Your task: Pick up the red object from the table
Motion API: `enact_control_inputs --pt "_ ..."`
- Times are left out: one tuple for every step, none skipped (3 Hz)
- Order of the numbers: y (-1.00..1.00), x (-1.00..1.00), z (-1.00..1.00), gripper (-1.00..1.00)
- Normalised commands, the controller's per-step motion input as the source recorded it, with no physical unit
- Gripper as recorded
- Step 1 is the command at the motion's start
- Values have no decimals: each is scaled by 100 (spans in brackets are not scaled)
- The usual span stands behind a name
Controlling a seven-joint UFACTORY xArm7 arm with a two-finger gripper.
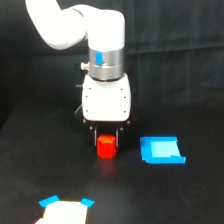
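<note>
The red object (106,147) is a small red-orange block in the middle of the black table (190,195). My gripper (107,140) hangs straight down over it from the white arm. Its two dark fingers (95,136) stand at the block's left and right sides, and the block's upper part sits between them. The jaws look open around the block. The block's lower half shows below the fingertips. I cannot tell whether it rests on the table or is just off it.
A flat blue piece (161,150) lies on the table to the exterior view's right of the block, a short gap away. A pale piece with blue corners (65,209) sits at the bottom edge on the exterior view's left.
</note>
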Motion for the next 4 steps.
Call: enact_control_inputs --pt "57 47 100 -100" --pt "-100 -18 100 -39" --pt "-100 -4 -100 100" --pt "-51 -84 -34 38"
